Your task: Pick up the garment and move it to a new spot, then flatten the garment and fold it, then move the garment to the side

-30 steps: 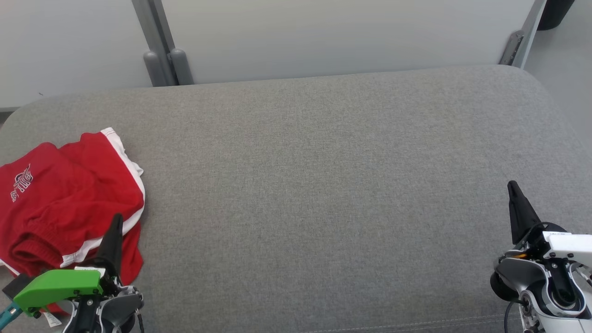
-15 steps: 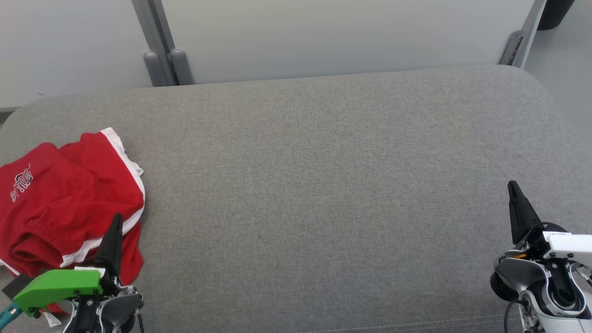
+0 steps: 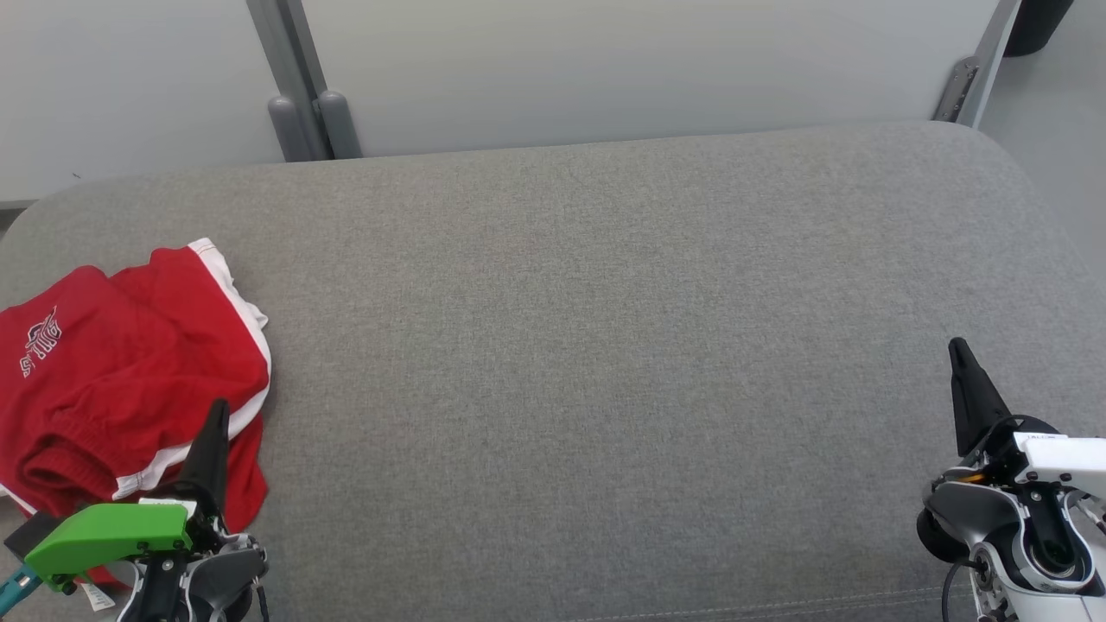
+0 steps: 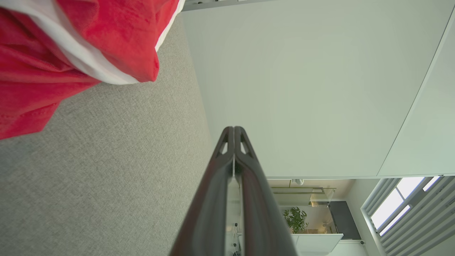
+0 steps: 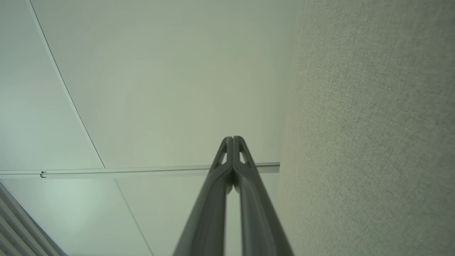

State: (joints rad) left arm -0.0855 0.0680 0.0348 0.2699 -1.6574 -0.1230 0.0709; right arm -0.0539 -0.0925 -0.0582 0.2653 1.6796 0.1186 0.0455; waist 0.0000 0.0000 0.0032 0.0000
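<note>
- The garment (image 3: 130, 363), red cloth with white trim, is lying crumpled at the near left corner of the tabletop (image 3: 605, 345). Its left side is running off the edge of the head view, and its white lettering (image 3: 39, 341) is too bunched to read.
- The left pincer (image 3: 218, 413) is pointing up over the garment's near right edge, its two dark fingers pressing together with nothing between them. Whether the tip is touching the cloth is hard to tell.
- A green bracket (image 3: 108, 531) is sitting on that wrist.
- The right pincer (image 3: 957, 350) is sitting well apart at the near right corner, its fingers likewise pressing together and holding nothing.
- The tabletop is showing a grey woven covering, rounded far corners and a stitched seam along the near edge.
- Smooth pale wall panels (image 3: 605, 69) are standing behind it, with grey posts (image 3: 311, 121) joining them.
- In the left wrist view, a potted plant (image 4: 295, 218) and a slatted window (image 4: 408, 209) are appearing small beyond the panels.
</note>
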